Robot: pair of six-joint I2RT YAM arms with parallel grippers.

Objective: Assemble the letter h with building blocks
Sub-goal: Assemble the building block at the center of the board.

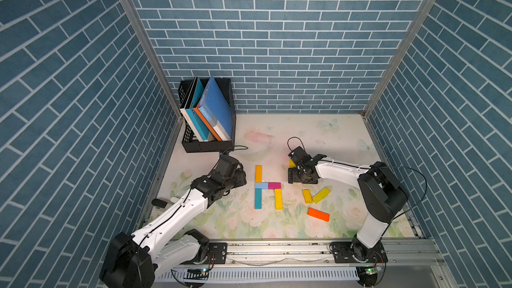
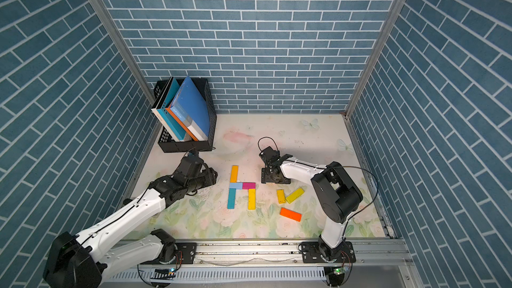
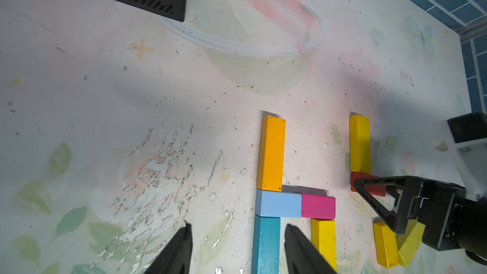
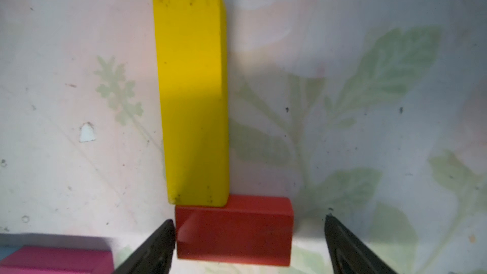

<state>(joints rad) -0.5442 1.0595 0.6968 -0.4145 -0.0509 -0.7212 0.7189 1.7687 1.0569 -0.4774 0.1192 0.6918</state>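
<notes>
Scuffed plain paint covers each flat rectangle on your floral mat (image 1: 332, 134). Mid-table, your letter h (image 1: 267, 185) runs lengthwise toward the back wall: orange block (image 1: 258, 173) farthest back, teal block (image 1: 258, 198) nearest the rail, light blue block (image 1: 261, 185) and magenta block (image 1: 274, 185) crosswise, yellow block (image 1: 278, 198) as short leg. Right gripper (image 4: 249, 220) straddles the crosswise red block (image 4: 234, 233), jaws apart, one fingertip (image 4: 164, 235) right beside its end. Left gripper (image 3: 237, 225) hovers empty, jaws apart. Blue book (image 1: 216, 106) lettering is too small to read.

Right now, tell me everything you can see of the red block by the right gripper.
The red block is short, rectangular, matte, seemingly painted wood. It lies flat on the floral mat; the long yellow block butts its long side end-on. The open right gripper straddles it; one fingertip sits at its end.
</notes>
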